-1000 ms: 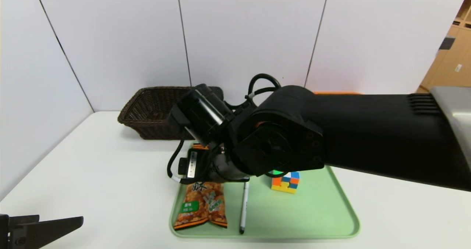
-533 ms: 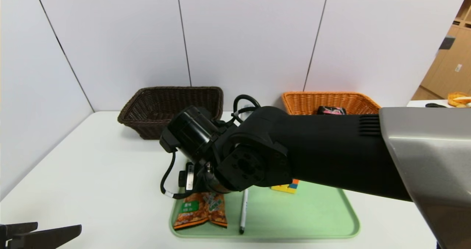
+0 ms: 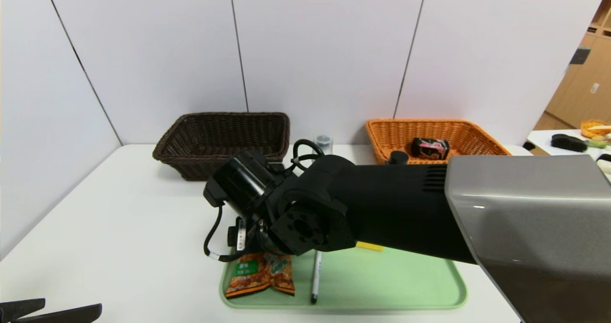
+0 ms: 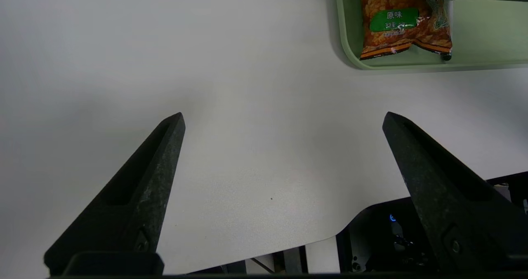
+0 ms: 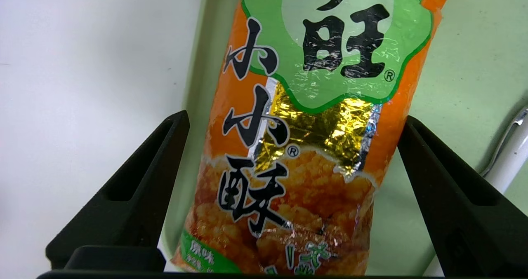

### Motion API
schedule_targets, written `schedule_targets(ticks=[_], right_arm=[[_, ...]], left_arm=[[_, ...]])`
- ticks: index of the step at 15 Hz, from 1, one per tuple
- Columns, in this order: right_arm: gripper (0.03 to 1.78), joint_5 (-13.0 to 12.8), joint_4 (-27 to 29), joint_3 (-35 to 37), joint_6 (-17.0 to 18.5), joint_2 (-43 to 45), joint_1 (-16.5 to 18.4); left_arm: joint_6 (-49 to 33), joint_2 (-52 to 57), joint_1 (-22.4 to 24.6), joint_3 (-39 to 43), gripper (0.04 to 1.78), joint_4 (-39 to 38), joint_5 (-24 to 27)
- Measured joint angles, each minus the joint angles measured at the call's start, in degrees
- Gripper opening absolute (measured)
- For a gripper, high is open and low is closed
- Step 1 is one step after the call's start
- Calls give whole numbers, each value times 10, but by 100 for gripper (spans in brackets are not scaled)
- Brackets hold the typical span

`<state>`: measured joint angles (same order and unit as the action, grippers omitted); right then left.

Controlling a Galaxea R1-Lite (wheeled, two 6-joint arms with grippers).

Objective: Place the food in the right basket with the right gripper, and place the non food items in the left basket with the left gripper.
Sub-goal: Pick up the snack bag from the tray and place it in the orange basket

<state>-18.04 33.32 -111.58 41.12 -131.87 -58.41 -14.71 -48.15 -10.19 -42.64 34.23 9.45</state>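
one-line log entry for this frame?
right gripper: open, astride snack bag on green tray | left gripper: open, idle over table | pen, cube on tray | orange basket: one packet

Two wicker baskets: one dark brown basket (image 3: 222, 139) and one orange basket (image 3: 432, 137). One green tray (image 3: 382, 285). One orange snack packet (image 3: 260, 275) and one white pen (image 3: 316, 275) on the tray. One dark wrapped item (image 3: 429, 147) in the orange basket.
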Motion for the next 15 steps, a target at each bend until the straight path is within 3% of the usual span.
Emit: schedule_targets(ticks=[5, 9, 12, 13, 15], right_arm=[[169, -4, -6, 0, -20, -10, 1], [108, -14, -7, 0, -20, -16, 2], [78, -10, -7, 0, -18, -16, 3], [57, -8, -7, 0, -16, -14, 2], [48, -4, -5, 1, -12, -4, 2]], left_arm=[[0, 7, 0, 7, 169, 0, 0], [1, 10, 0, 13, 169, 0, 0], [0, 14, 0, 17, 169, 0, 1], [0, 14, 0, 19, 169, -1, 1], [0, 15, 0, 20, 169, 0, 1]])
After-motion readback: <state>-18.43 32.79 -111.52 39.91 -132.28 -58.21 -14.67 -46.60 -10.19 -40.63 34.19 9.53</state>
